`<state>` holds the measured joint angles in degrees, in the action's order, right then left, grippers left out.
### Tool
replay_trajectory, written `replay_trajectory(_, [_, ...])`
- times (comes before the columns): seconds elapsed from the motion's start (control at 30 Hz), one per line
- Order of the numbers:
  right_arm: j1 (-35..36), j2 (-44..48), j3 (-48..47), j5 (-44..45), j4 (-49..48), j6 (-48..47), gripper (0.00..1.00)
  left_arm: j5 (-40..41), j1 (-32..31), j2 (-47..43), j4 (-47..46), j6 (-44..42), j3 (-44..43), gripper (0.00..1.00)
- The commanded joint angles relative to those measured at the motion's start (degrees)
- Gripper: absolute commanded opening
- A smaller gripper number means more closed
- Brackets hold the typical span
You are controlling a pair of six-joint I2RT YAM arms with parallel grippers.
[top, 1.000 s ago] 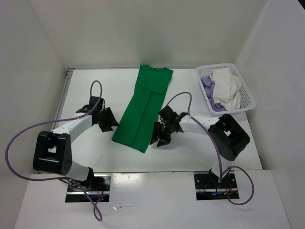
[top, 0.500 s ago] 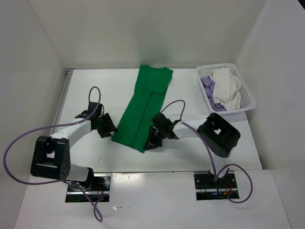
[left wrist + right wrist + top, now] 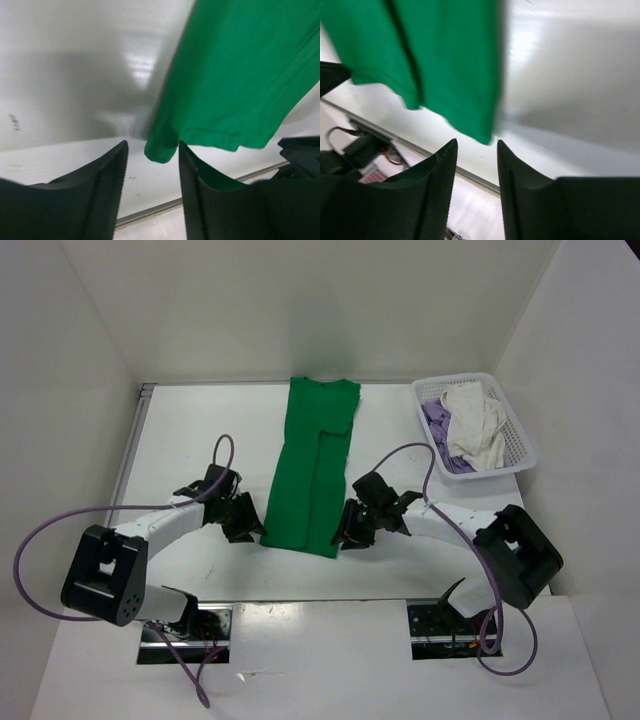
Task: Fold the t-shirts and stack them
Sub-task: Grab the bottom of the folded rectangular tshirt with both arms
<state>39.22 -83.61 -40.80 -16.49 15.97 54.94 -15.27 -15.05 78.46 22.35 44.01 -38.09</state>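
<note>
Left pincer (image 3: 247, 523) sits low over the bench (image 3: 180, 430) at the near left corner of the green t-shirt (image 3: 312, 465). Its dark fingers (image 3: 105, 175) stand apart, and in the left wrist view the shirt's rounded hem corner lies right at the mouth of the gap, with nothing clamped. The right pincer (image 3: 350, 536) mirrors it at the near right corner. Its fingers (image 3: 437, 170) are also spread, and the cloth's corner lies just beyond their tips, not gripped. The green t-shirt lies flat in the middle of the bench as a long narrow strip, its sides folded inward. The neck end is toward the far edge and the hem is between the two pincers. At the far right stands a white mesh basket (image 3: 519, 436). It holds the white t-shirt (image 3: 476, 425) crumpled on top, with the lavender t-shirt (image 3: 437, 426) bunched beside it on the left and partly under it.
</note>
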Motion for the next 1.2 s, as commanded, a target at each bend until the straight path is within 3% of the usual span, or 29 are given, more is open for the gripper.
replay_trajectory(0.0, [0.06, 2.13, 3.17, 0.49, 2.41, 0.08, 0.44, -2.31, -2.17, -0.85, 0.25, 2.13, 1.96, 0.54])
replay_trajectory(0.17, [0.06, 2.84, 6.34, -3.37, -2.34, 2.98, 0.47, -2.41, -4.73, 1.79, -0.38, 2.66, 2.49, 0.55])
replay_trajectory(0.37, [0.06, 1.7, 6.86, -3.9, -6.82, 4.21, 0.5, 1.73, -4.73, -4.62, -0.38, 5.03, 2.49, 0.5])
replay_trajectory(0.67, [0.06, -3.74, 6.34, -4.95, -10.42, 4.74, 0.49, 1.73, -2.27, -3.93, -3.28, 5.56, 3.02, 0.52])
replay_trajectory(0.83, [0.06, -4.36, 5.82, -4.35, -9.9, 4.74, 0.36, 0.24, -2.27, 1.08, -6.34, 5.56, 3.02, 0.43])
replay_trajectory(0.97, [0.06, -4.89, 5.2, -3.72, -9.9, 4.21, 0.29, -1.95, -2.27, 2.84, -7.14, 4.34, 2.5, 0.29])
replay_trajectory(1.0, [0.06, -4.89, 4.68, -3.72, -9.9, 3.69, 0.22, -1.96, -2.27, 2.84, -6.27, 4.33, 2.49, 0.21])
replay_trajectory(1.17, [0.06, -4.89, 4.15, -3.72, -6.66, 2.37, 0.01, -3.97, -2.27, -0.48, -2.14, 2.84, 3.36, 0.09])
